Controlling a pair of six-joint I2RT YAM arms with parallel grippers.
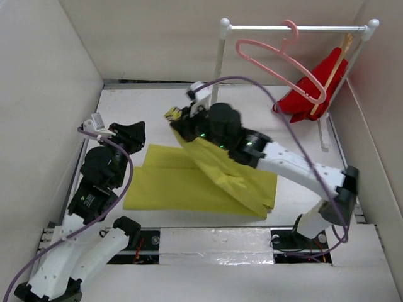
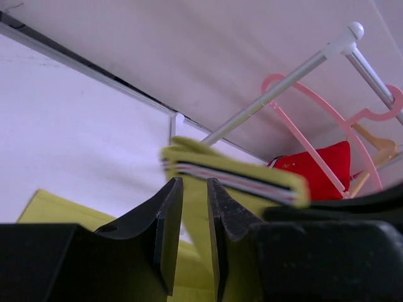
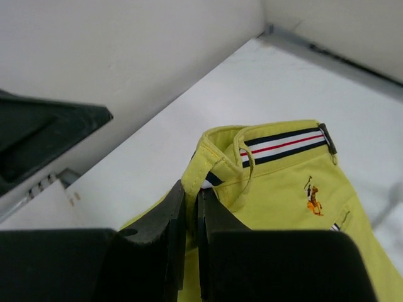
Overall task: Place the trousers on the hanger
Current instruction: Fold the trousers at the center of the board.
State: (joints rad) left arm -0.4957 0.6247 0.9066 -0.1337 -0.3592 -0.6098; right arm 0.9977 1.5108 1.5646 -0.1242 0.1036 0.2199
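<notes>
The yellow-green trousers [image 1: 189,182] lie partly on the table, their waistband end lifted at centre. My right gripper [image 1: 181,121] is shut on the waistband edge [image 3: 217,154], whose striped lining shows in the right wrist view. My left gripper [image 1: 135,133] hangs left of the lifted waistband, jaws a little apart with nothing between them [image 2: 194,189]; the raised waistband [image 2: 233,171] is beyond its tips. The pink hanger [image 1: 283,60] hangs by its hook on the white rail at the back right, also visible in the left wrist view [image 2: 315,126].
A white rack [image 1: 220,56] stands at the back right with its rail [image 1: 296,27] across the top. A red garment [image 1: 315,88] on a tan wooden hanger [image 1: 337,60] hangs at the rail's right end. White walls enclose the table on three sides.
</notes>
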